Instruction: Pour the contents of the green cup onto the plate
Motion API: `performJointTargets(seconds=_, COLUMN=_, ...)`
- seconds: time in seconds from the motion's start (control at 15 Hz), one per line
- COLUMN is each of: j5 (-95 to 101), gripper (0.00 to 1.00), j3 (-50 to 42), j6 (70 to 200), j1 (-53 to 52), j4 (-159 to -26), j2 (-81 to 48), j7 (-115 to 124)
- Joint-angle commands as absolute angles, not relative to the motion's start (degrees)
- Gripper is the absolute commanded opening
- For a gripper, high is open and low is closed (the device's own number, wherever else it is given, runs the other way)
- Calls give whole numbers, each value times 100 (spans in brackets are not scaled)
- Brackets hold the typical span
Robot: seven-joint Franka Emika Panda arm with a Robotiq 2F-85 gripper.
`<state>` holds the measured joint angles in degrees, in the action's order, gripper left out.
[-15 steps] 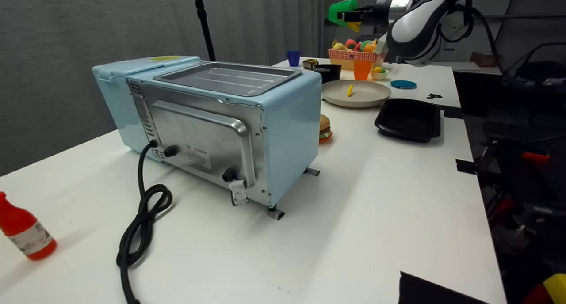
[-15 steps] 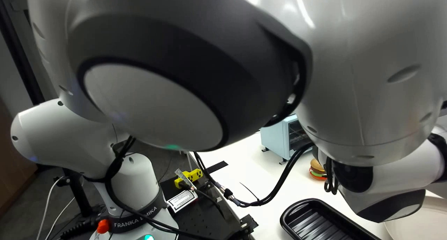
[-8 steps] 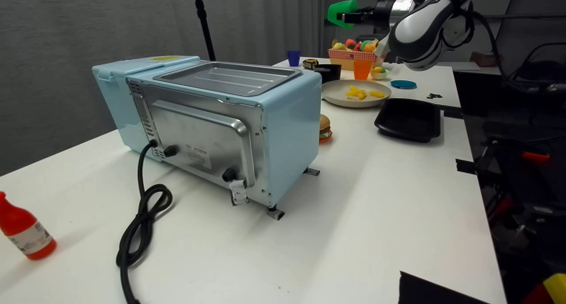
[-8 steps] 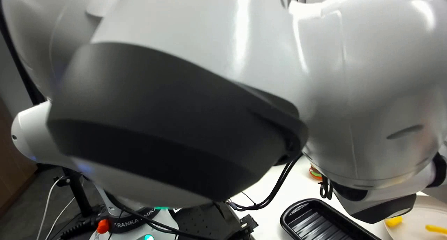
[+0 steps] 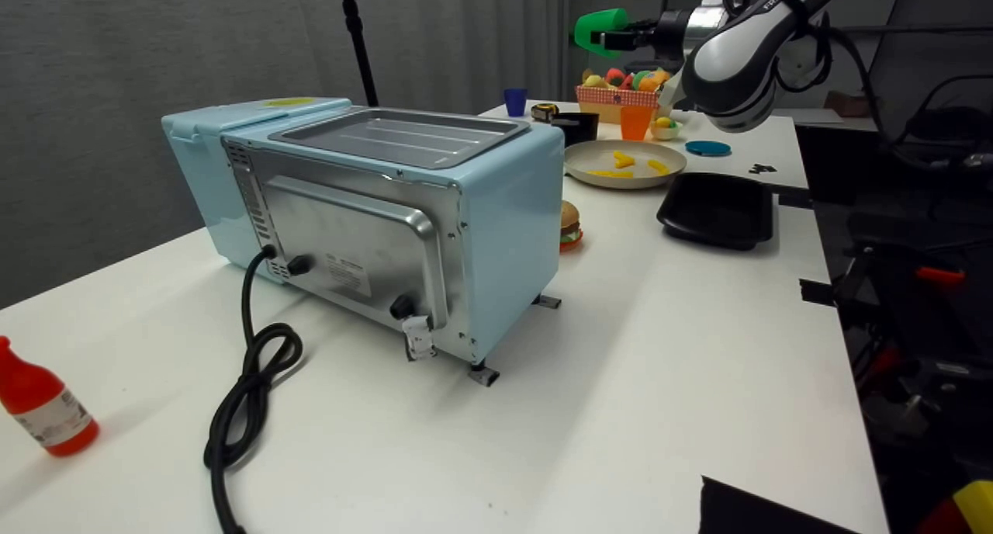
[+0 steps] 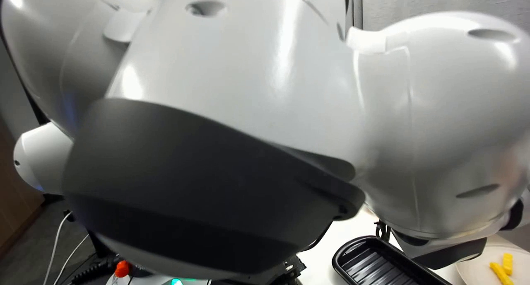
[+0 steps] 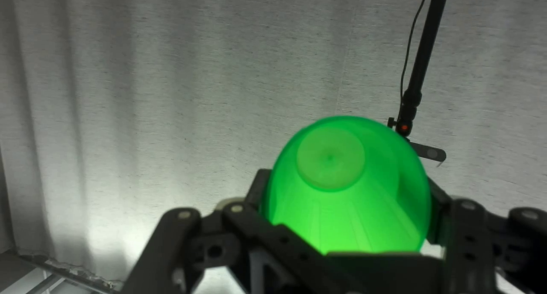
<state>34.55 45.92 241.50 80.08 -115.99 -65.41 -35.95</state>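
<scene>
The green cup (image 5: 593,31) is high above the table, tipped over, and it fills the lower middle of the wrist view (image 7: 342,187). My gripper (image 5: 613,40) is shut around its sides, with a finger on each side in the wrist view (image 7: 349,200). The cup's round base shows in the wrist view; its inside is hidden. The pale plate (image 5: 597,158) lies on the table below the cup, and its edge shows in an exterior view (image 6: 476,272). Several yellow pieces (image 5: 623,160) lie on the plate, two of them visible in an exterior view (image 6: 501,273).
A light blue toaster oven (image 5: 512,231) stands before the plate. A black dish (image 5: 717,212) is beside the plate. Behind it are an orange cup (image 5: 636,123), a black container (image 5: 580,128), a blue cup (image 5: 515,102) and a food basket (image 5: 617,103). A toy burger (image 5: 570,225) sits by the oven.
A second ago yellow pieces were dropping from under the green cup. Several now rest spread on the plate, shifted from half a second ago. The cup has turned and lowered slightly; the arm moved.
</scene>
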Motion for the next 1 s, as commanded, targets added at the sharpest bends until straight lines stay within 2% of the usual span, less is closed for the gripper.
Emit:
performJointTargets(seconds=0.0, j5=3684, gripper=53, j3=4857, j6=24310, j1=8240, j4=-11595, j2=-6827, j7=-3876)
performJointTargets(seconds=0.93, j5=3665, gripper=53, j3=5076, j6=24308, j1=8359, j4=-11609, j2=-7067, j7=-4146)
